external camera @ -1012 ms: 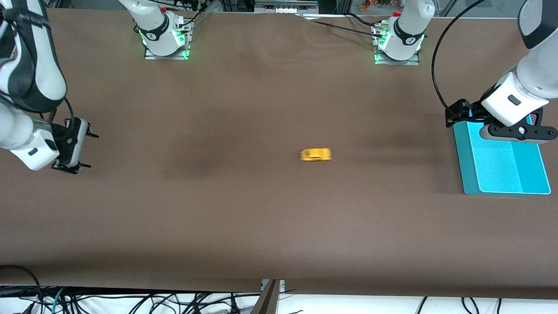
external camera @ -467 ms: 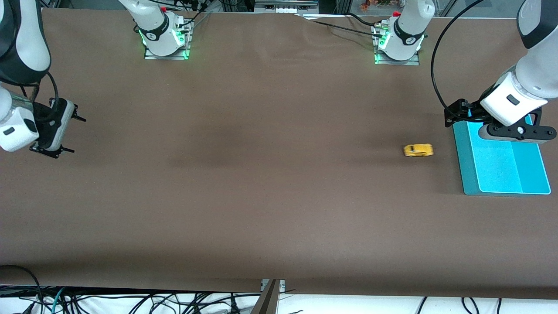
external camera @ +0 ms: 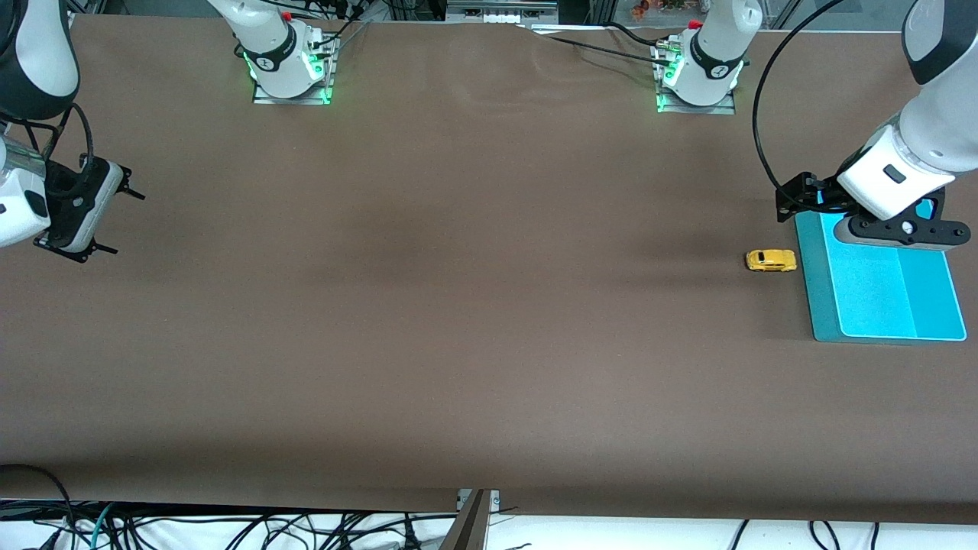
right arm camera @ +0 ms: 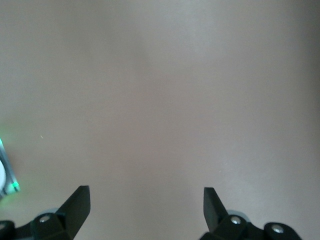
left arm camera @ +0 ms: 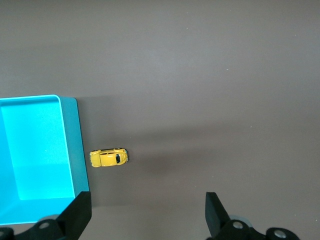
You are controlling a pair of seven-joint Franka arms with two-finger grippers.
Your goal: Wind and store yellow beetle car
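Yellow beetle car (external camera: 771, 260) at 9 o'clock of teal tray (external camera: 814, 305): light, rigid, rolls (pinch body sides). Left tool (external camera: 871, 218) spread over tray; right tool (external camera: 111, 221) spread, rising and drawing back.

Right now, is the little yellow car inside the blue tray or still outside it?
Outside. The yellow beetle car sits on its wheels on the brown table, right beside the blue tray, whose inside looks empty.

Even, bright overhead light, soft shadows on the brown table (external camera: 458, 305), no blur.
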